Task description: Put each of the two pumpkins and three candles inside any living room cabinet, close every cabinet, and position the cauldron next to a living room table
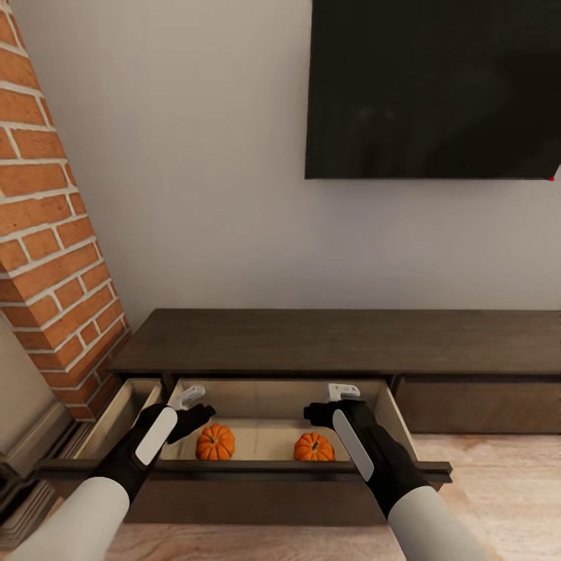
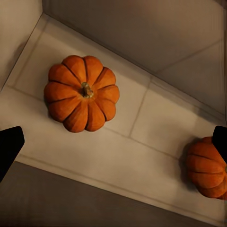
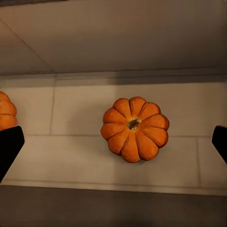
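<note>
Two black-and-white robot arms reach over an open drawer of the long dark-brown wooden cabinet (image 1: pixel 335 343). The left gripper (image 1: pixel 189 397) and right gripper (image 1: pixel 344 392) both hang spread apart, empty. Below, two small ribbed orange pumpkins (image 1: pixel 215 442) (image 1: pixel 314 447) sit apart on the pale tan drawer floor. Behind, a black wall-mounted television (image 1: pixel 432 89). No readable writing.

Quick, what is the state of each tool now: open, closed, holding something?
Left tool: open, empty, above the left pumpkin.
Right tool: open, empty, above the right pumpkin.
</note>
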Available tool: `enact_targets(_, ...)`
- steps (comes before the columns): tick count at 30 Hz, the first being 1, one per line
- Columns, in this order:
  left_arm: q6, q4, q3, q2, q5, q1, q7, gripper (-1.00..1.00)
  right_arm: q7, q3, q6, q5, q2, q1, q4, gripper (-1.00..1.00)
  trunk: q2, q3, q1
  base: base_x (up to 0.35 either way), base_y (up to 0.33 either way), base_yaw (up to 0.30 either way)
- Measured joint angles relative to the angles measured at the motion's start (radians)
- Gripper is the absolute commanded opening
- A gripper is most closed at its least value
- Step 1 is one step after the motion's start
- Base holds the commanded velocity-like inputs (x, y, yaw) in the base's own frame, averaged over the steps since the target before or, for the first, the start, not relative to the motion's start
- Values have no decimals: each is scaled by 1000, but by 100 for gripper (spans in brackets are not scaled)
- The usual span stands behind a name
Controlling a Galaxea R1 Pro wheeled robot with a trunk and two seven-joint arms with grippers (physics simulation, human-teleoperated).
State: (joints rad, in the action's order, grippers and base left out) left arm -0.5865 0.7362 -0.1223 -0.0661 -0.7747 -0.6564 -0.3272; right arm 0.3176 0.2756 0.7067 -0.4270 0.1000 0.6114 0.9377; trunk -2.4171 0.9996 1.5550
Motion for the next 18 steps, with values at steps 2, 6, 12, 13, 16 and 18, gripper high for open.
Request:
enact_targets(2, 0, 0, 0, 0, 0, 0, 0, 100, 0, 0, 0, 0, 0, 0, 0, 100, 14, -6, -8, -2, 0, 0)
enact_targets(6, 0, 0, 0, 1, 0, 0, -1, 100, -1, 0, 0, -1, -1, 0, 3, 100, 42, -19, -23, 0, 0, 0)
enact_targets(12, 0, 1, 0, 2, 0, 0, -1, 100, -1, -1, 0, -1, -1, 0, 8, 100, 84, -38, -46, 0, 0, 0)
enact_targets(13, 0, 0, 0, 2, 0, 0, -1, 100, -1, 0, 0, -1, -1, 0, 8, 100, 91, -41, -50, 0, 0, 0)
enact_targets(16, 0, 0, 0, 3, 0, 0, -1, 100, -1, -1, 0, -1, -2, 0, 10, 100, 112, -50, -61, -51, 5, 0)
enact_targets(18, 0, 0, 0, 3, 0, 0, -1, 100, -1, -1, 0, -1, -2, 0, 11, 100, 126, -56, -69, -193, 39, 0)
